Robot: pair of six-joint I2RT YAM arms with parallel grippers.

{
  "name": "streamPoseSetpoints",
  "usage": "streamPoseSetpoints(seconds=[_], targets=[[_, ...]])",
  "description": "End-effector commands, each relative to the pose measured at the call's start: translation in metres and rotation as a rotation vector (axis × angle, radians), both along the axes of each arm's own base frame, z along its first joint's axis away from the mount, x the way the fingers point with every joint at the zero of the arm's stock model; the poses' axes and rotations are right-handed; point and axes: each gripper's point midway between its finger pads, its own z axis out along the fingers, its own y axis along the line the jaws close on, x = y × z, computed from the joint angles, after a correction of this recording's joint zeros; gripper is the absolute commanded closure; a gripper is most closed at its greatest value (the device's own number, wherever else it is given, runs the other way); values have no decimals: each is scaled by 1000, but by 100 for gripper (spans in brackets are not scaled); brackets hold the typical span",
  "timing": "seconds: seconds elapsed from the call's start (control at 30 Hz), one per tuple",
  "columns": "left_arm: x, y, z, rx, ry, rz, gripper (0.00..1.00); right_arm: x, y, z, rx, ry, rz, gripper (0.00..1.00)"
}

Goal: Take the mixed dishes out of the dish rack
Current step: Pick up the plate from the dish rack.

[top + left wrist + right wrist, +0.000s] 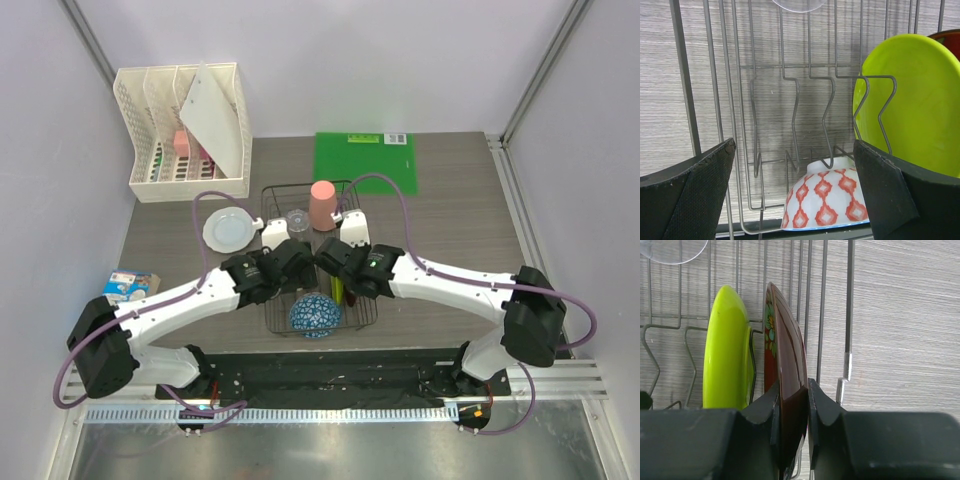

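Right gripper [792, 395] clamps the red plate [787, 340] by its rim, lower centre of its wrist view. The plate stands upright in the rack [823, 315] beside the green plate [725, 350]. Left gripper [794, 150]: released. Tilted lifting may snag wires and topple the green plate.

Black fingers [695, 195] of the left hand [794, 145] spread wide over a wire dish rack [792, 107] on a wood-grain counter [660, 100]. A yellow-green plate [915, 100] stands upright among prongs at right; a white bowl with orange-red diamonds [827, 202] sits bottom centre.
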Motion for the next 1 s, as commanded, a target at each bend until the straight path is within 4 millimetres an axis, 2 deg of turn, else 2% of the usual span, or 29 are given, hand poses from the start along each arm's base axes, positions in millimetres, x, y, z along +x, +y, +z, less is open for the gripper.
streamPoseSetpoints(seconds=[0.0,0.23,0.43,0.47,0.53,0.67,0.73,0.8,0.83,0.87,0.9,0.93,0.97], targets=[[6,-2,2,-2,-15,16,0,10,5,54,88,-110,-7,89],[10,-6,2,18,-14,7,0,11,-4,74,88,-142,-18,99],[18,-3,22,29,-66,11,0,12,-13,126,136,-217,-18,99],[19,-4,29,20,-80,13,0,12,-15,142,162,-241,-20,99],[23,0,36,37,-103,20,0,12,-18,161,172,-266,-17,99],[31,8,61,65,-159,44,0,12,-36,194,199,-335,-48,99],[33,16,74,79,-196,68,0,13,-49,205,221,-377,-96,99],[36,23,96,42,-245,90,0,8,-61,218,303,-425,-119,99],[39,22,107,1,-278,99,0,10,-57,211,350,-447,-124,99],[38,24,109,-22,-290,88,0,8,-57,210,411,-445,-108,99],[37,29,131,-114,-345,89,0,6,-58,232,549,-505,-102,99],[36,28,139,-173,-373,77,0,5,-56,212,570,-488,-72,99],[38,23,144,-269,-420,55,0,4,-50,211,654,-471,-22,99]])
